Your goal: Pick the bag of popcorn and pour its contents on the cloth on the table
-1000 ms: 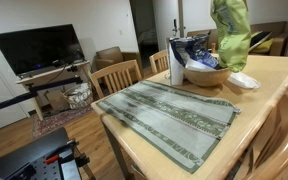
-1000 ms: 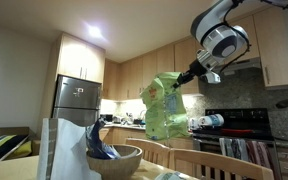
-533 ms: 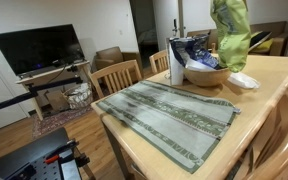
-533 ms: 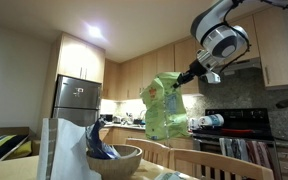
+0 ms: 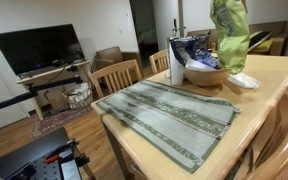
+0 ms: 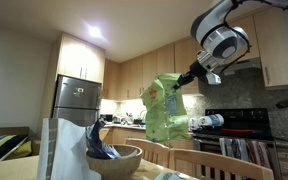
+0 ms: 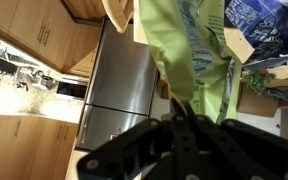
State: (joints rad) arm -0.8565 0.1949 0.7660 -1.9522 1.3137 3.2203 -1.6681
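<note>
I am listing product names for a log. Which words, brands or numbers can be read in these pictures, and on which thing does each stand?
No text can be read anywhere.
Green bag: orange-red lettering on the front, too blurred to read.
Green bag, wrist view: pale print, too blurred to read.
Blue-and-white bag: print too small to read.
</note>
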